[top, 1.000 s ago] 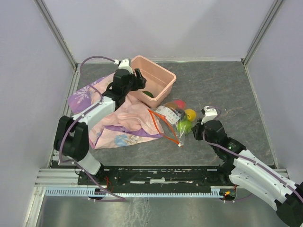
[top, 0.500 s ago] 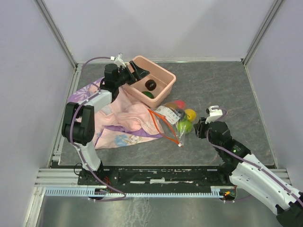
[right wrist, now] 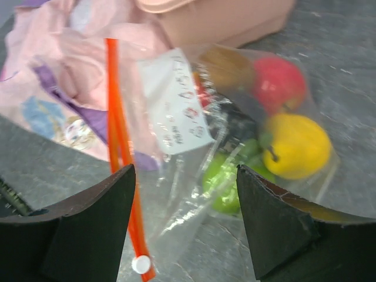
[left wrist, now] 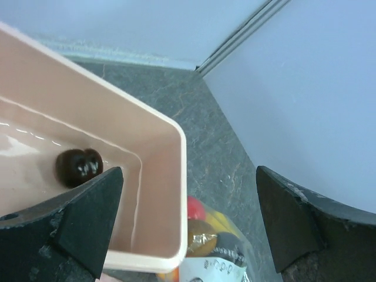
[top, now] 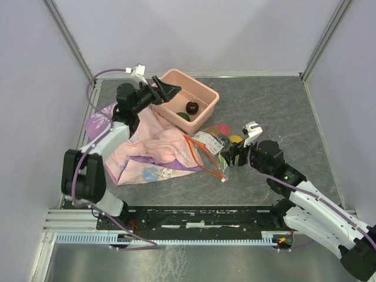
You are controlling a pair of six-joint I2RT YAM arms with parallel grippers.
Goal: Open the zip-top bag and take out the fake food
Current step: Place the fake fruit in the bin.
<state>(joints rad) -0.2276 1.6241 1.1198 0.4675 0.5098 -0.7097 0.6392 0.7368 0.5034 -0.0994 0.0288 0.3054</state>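
My left gripper (top: pixel 172 92) hangs over the left corner of the tub (top: pixel 205 93), jaws spread wide with nothing between them. My right gripper (right wrist: pixel 185 176) is well above the bag (right wrist: pixel 194 147), jaws also apart and empty. They do not touch the plastic.

The table (top: pixel 282 111) is dark grey, veined like stone, matt and flat. Pale walls (top: pixel 194 29) close it in on three sides, with metal posts (top: pixel 67 38) at the back corners. A metal rail (top: pixel 194 217) runs along the near edge where my bases are bolted.

The bag lies on the table just in front of the tub, between it and my right gripper. Its orange zip strip (right wrist: pixel 120 147) runs beside the pink cloth (top: pixel 153 147), which is rumpled at the left, and the white slider (right wrist: pixel 140 264) sits at the strip's near end. Most of the food (right wrist: pixel 296 145) is inside the bag: red, yellow, green and brown pieces pressed together. A dark piece (left wrist: pixel 78 167) and a green piece (top: pixel 183 116) lie in the tub.
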